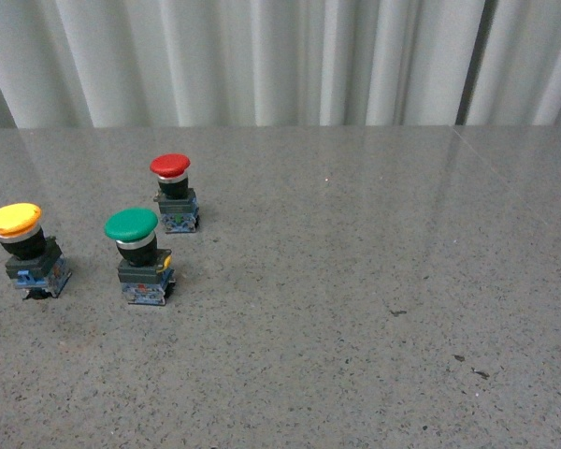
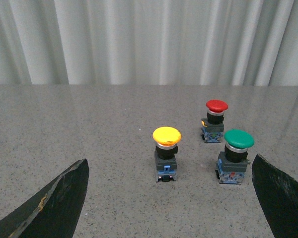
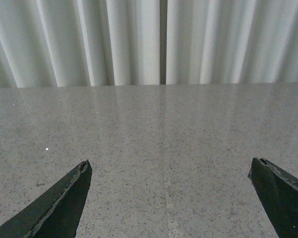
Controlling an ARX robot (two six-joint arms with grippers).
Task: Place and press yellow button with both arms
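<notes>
The yellow button [image 1: 24,247] stands upright at the far left of the grey table [image 1: 355,281], with a yellow mushroom cap, black neck and dark base with blue clips. In the left wrist view it [image 2: 166,152] stands ahead of my open left gripper [image 2: 170,161], just beyond the two black fingers [image 2: 59,203], untouched. My right gripper [image 3: 170,161] is open and empty over bare table; its fingers [image 3: 59,206] frame only the stone surface. Neither arm shows in the front view.
A green-capped button [image 1: 140,254] stands right of the yellow one, and a red-capped button [image 1: 174,192] stands behind it. Both also show in the left wrist view, green [image 2: 234,154] and red [image 2: 214,120]. White curtains [image 1: 280,56] hang behind the table.
</notes>
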